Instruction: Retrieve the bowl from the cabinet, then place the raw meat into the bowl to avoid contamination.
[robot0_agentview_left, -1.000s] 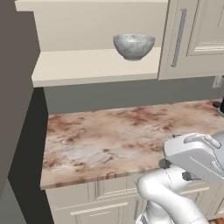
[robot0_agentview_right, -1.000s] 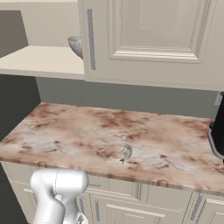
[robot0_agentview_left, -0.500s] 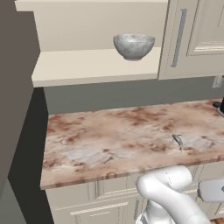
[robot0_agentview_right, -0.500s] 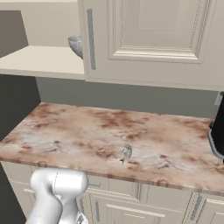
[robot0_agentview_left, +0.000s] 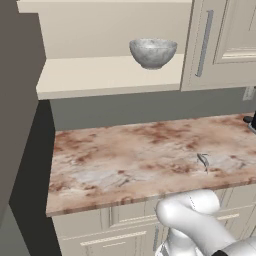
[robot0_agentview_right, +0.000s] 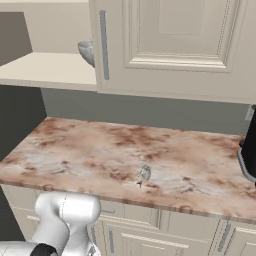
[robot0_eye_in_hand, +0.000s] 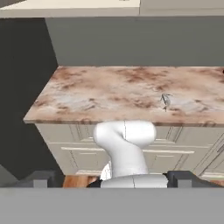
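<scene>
- Change: a second earlier my arm's upper links rose over the near right edge of the surface (robot0_agentview_left: 150, 150) in the left base view; at this moment they had dropped below its front edge, folded low against the drawer fronts.
- Meaning: I judged this a tuck or reposition, not a reach; the retrieval had not begun.
- The tool (robot0_eye_in_hand: 113, 181) stood wide open, its dark fingertips (robot0_eye_in_hand: 41, 179) spread apart and holding nothing.
- The bowl (robot0_agentview_left: 153, 52) sat upright on the cabinet (robot0_agentview_left: 110, 75) shelf, toward its right end, beside the closed door with the grey bar handle (robot0_agentview_left: 204, 44).
- Its look: round, deep, mottled grey-white like stone.
- A small grey thing (robot0_agentview_right: 144, 173) lay on the surface, too small to identify.
</scene>
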